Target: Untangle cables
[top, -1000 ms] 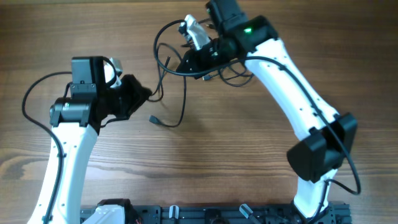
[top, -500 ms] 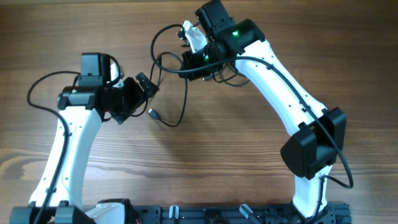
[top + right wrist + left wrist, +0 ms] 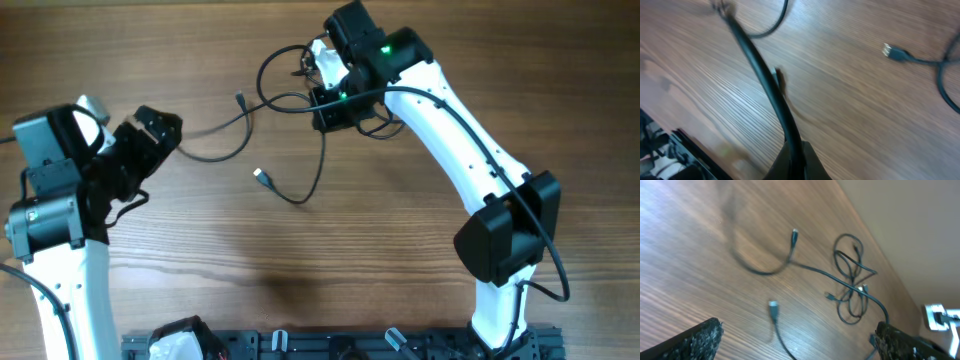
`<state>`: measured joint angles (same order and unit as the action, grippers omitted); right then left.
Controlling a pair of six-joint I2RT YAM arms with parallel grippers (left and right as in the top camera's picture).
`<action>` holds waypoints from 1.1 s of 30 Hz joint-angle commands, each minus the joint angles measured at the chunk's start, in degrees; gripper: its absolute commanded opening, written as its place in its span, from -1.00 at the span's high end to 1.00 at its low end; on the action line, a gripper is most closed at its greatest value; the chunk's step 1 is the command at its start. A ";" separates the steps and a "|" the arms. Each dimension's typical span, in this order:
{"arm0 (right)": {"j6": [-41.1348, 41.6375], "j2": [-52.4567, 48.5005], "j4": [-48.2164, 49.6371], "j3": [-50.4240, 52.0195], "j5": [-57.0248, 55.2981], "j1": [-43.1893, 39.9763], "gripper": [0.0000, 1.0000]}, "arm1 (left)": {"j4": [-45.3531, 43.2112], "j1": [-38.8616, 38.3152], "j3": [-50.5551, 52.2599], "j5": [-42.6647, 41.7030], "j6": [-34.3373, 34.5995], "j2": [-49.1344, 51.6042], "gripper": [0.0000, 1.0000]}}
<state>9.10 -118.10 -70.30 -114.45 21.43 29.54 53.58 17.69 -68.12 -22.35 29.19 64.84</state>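
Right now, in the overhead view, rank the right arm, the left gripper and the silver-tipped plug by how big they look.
1. right arm, by far the largest.
2. left gripper, open.
3. silver-tipped plug, tiny. The arms sit nearer the camera, but the order is plain anyway.

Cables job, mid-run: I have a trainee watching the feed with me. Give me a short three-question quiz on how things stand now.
1. True or false: the left gripper has its jaws shut on a cable.
2. Which gripper holds the cables? A. left B. right C. neither
3. Fill in: the silver-tipped plug lies loose on the ____.
Key: 1. False, its jaws stand open and empty. 2. B, the right gripper is shut on a cable. 3. table.
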 commanded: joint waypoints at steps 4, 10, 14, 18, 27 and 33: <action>-7.37 -1.36 -6.38 -0.28 -3.39 -4.92 0.91 | 0.07 4.48 -0.94 0.15 -3.56 5.25 -1.00; -11.23 -1.14 -8.81 -0.28 -4.87 -4.55 0.80 | 0.46 4.42 -0.94 0.31 -6.47 10.64 -1.00; -11.91 -1.16 -4.90 -0.28 -4.90 0.15 0.74 | 1.38 4.31 -0.90 -0.55 -8.24 15.43 -1.00; -10.34 -1.42 0.92 -0.28 -4.90 4.50 0.60 | 1.42 4.28 -0.90 -1.07 -9.51 18.16 -0.92; -14.32 -7.89 13.14 -0.28 -5.09 8.11 0.12 | 0.66 4.35 -0.90 -0.87 -9.53 18.43 -0.95; -41.70 -16.17 24.65 -0.28 -19.65 9.53 0.04 | -2.64 4.35 -0.90 -0.72 -9.27 18.43 -0.99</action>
<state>-17.15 -131.31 -46.94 -114.45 10.22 38.04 51.40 22.13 -68.16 -22.55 20.64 83.05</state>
